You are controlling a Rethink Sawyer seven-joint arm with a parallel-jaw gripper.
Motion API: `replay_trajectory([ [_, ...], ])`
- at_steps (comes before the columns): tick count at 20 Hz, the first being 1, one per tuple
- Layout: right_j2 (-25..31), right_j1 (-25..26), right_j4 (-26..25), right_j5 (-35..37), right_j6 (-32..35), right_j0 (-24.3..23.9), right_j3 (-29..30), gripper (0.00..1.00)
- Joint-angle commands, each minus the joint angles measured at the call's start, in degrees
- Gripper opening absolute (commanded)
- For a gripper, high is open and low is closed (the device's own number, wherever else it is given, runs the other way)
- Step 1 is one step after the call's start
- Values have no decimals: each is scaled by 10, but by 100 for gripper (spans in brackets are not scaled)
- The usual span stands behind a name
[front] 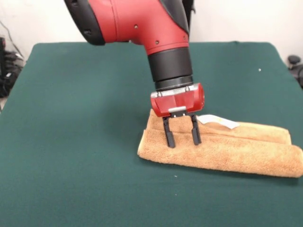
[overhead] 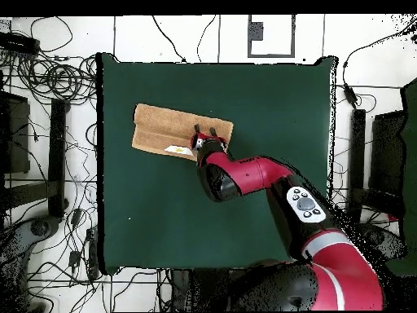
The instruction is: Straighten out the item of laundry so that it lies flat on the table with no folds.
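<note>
The towel (front: 227, 146) is lying folded into a long strip on the right half of the green bench (front: 85, 142), its white tag (front: 218, 121) showing on top. The claw (front: 182, 142) is standing open, tips pressing into the strip's left end. A good grasp is taking only the top layer, then peeling it away sideways. The arm (front: 142, 23) is reaching down from above, wrist tilting slightly.

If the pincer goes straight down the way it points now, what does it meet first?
Most likely the folded orange-tan terry towel: the open pincer points down at its end, seemingly already touching it.
</note>
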Motion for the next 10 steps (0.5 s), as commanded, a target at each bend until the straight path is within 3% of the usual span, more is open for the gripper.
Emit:
replay_trajectory([
  [1, 63, 44, -8, 99, -15, 12, 19, 100],
  [10, 59, 44, -9, 97, -11, 15, 17, 100],
])
